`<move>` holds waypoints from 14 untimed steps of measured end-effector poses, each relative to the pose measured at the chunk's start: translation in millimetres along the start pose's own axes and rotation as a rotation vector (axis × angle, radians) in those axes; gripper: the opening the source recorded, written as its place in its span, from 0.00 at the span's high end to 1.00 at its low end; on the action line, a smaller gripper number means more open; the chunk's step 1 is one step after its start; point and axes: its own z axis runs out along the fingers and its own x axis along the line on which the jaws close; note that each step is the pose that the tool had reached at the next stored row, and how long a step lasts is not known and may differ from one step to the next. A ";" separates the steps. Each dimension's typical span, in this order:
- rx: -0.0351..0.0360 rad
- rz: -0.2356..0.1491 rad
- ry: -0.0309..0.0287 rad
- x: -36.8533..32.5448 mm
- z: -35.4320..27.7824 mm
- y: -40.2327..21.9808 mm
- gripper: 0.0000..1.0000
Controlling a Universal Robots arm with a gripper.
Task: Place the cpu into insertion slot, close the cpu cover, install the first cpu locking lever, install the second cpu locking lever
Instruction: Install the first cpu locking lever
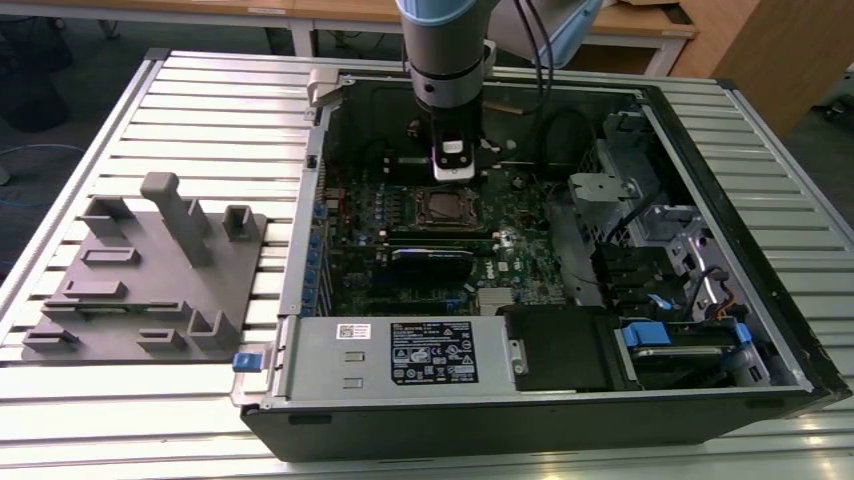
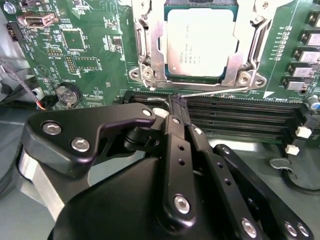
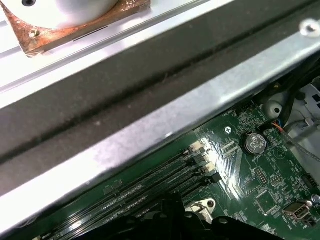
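The cpu lies flat in the insertion slot on the green motherboard. The silver cpu cover is folded down around its edges. A thin wire locking lever runs along the slot's edge next to the black memory slots. My gripper is shut, and its black fingertips touch the end of that lever. In the exterior view the gripper hangs just behind the socket inside the open case.
The open computer case lies on a slatted table. A white-labelled power supply sits at its front, and drive bays are at the exterior view's right. A grey fixture stands left of the case. The case wall is close to my wrist.
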 end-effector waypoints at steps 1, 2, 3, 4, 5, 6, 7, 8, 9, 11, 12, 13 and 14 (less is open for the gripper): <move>-0.0013 -0.001 -0.0022 0.6 0.5 -0.5 0.89; -0.0021 -0.001 -0.0040 1.0 0.9 -0.7 0.89; -0.0031 -0.001 -0.0055 1.5 1.2 -1.1 0.89; -0.0034 -0.002 -0.0064 1.9 1.3 -1.2 0.89; -0.0035 -0.002 -0.0070 2.2 1.3 -1.3 0.89; -0.0037 -0.002 -0.0075 2.3 1.4 -1.3 0.89; -0.0041 -0.002 -0.0078 2.5 1.6 -1.2 0.89; -0.0045 -0.002 -0.0083 2.8 1.8 -1.1 0.89; -0.0045 -0.002 -0.0087 3.1 1.9 -0.9 0.89; -0.0048 -0.002 -0.0093 3.8 2.3 -0.4 0.89; -0.0051 -0.002 -0.0096 4.0 2.5 -0.3 0.89; -0.0051 -0.003 -0.0099 4.2 2.6 -0.3 0.89; -0.0052 -0.003 -0.0105 4.3 2.7 -0.4 0.89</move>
